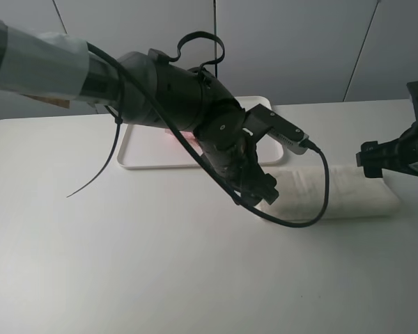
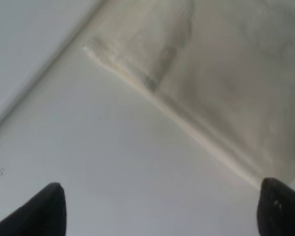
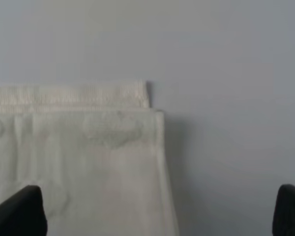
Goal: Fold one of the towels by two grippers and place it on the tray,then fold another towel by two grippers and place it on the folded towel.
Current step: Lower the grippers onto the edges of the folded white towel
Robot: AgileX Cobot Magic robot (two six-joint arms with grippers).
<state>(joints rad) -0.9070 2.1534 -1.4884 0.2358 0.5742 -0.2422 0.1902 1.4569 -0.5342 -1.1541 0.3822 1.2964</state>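
Looking from the high camera and finding the cream towel [image 1: 341, 189] lying folded into a long band near the right edge of the table [image 1: 160, 264], just off the near right corner of the tray [image 1: 146, 149], the tray itself sitting at the middle of the far edge and showing only a sliver of the pink towel [image 1: 181, 133] beneath the left arm [image 1: 174, 97]. Noting the left gripper [image 1: 265, 189] hanging at the band's left end and the right gripper [image 1: 364, 160] hovering by its right end, neither holding anything. Turning to the left wrist view and seeing the fingertips [image 2: 51, 209] standing far apart, wide open, over bare table, the towel's layered edge lying just ahead and untouched. Turning to the right wrist view and finding the fingers spread equally wide, straddling the towel's corner, where the upper layer is lying slightly short of the hem below. Judging the step in hand to be taking up the folded cream towel at both ends: probably best lowering both grippers together, pinching through both layers at matching spots, and lifting level, keeping the fold from slipping open. Working on a plain matte white table, with pale grey wall panels [image 1: 299, 42] behind.
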